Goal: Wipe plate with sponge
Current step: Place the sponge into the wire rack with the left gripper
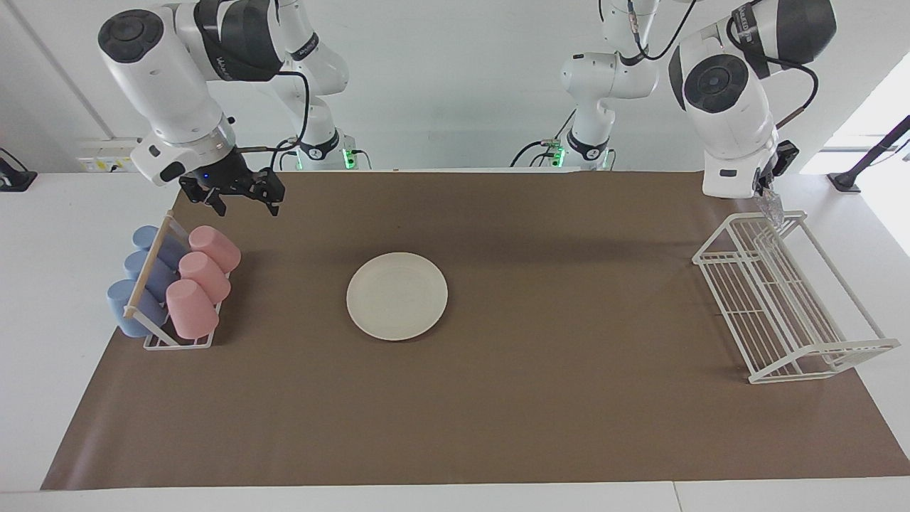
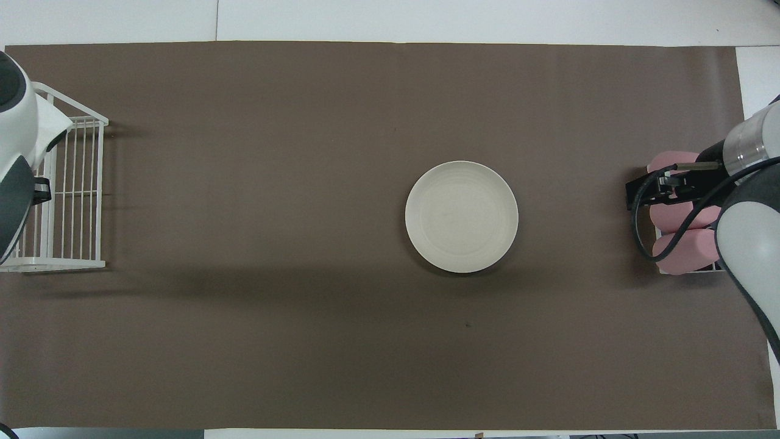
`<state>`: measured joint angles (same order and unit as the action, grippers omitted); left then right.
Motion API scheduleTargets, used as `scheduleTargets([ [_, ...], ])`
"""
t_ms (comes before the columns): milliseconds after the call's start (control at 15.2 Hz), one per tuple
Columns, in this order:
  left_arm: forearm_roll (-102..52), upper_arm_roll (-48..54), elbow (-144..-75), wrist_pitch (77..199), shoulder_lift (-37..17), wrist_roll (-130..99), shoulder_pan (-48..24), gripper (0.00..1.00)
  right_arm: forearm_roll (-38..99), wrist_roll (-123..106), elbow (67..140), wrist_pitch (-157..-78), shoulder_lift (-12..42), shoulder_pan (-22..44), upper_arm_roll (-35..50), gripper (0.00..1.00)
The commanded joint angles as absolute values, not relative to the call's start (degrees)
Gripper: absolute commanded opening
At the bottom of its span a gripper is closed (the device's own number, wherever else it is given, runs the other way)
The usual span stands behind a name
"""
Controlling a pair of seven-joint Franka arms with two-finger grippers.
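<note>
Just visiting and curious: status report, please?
Left gripper over the white wire rack, holding the sponge. Right gripper open above the cups. Plate mid-table, nothing on it, unobstructed.

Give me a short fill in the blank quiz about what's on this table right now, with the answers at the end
1. The plate lies on the ______ mat, with no gripper over it.
2. The left gripper is over the white wire ______, with the silvery sponge at its tip.
3. The right gripper is up over the mat beside the holder of ______ and blue cups.

Answers: brown; rack; pink
</note>
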<state>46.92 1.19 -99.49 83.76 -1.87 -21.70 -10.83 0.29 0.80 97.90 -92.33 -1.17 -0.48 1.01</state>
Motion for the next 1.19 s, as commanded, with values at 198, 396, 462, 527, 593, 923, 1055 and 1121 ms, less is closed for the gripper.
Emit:
scheduleTargets([
  [198, 55.6, 1.2, -107.2, 92.0, -2.2, -23.2, -7.8, 0.00, 0.1, -6.0, 96.6, -90.6, -2.5, -1.1, -2.3, 1.00],
  [396, 58.0, 1.4, -111.5, 94.2, -2.6, -31.6, -7.4, 0.00, 0.3, -6.2, 96.9, -90.5, -2.9, -1.0, -1.9, 1.00],
  [462, 58.2, 1.3, -112.8, 94.6, -2.5, -31.8, -7.6, 0.00, 0.4, -6.2, 96.9, -90.5, -2.9, -1.1, -1.9, 1.00],
  [527, 58.4, 1.3, -112.9, 94.5, -3.0, -32.3, -8.0, 0.00, 0.4, -6.9, 96.9, -90.4, -2.9, -1.1, -1.9, 1.00],
  [593, 58.4, 1.3, -113.2, 94.7, -3.4, -32.6, -8.3, 0.00, 0.4, -7.0, 96.9, -90.3, -2.9, -1.1, -2.0, 1.00],
  [923, 62.7, 1.2, -112.9, 94.2, -9.4, -38.9, -12.1, 0.00, 0.1, -6.6, 96.9, -90.3, -2.9, -1.4, -2.2, 1.00],
  [1055, 65.5, 1.3, -112.6, 94.6, -9.9, -39.1, -12.2, 0.00, 0.1, -6.6, 96.9, -89.6, -3.1, -1.6, -2.2, 1.00],
  [1121, 66.2, 1.2, -112.3, 94.3, -10.7, -39.8, -12.6, 0.00, 0.1, -6.6, 96.9, -89.3, -3.2, -1.5, -2.1, 1.00],
])
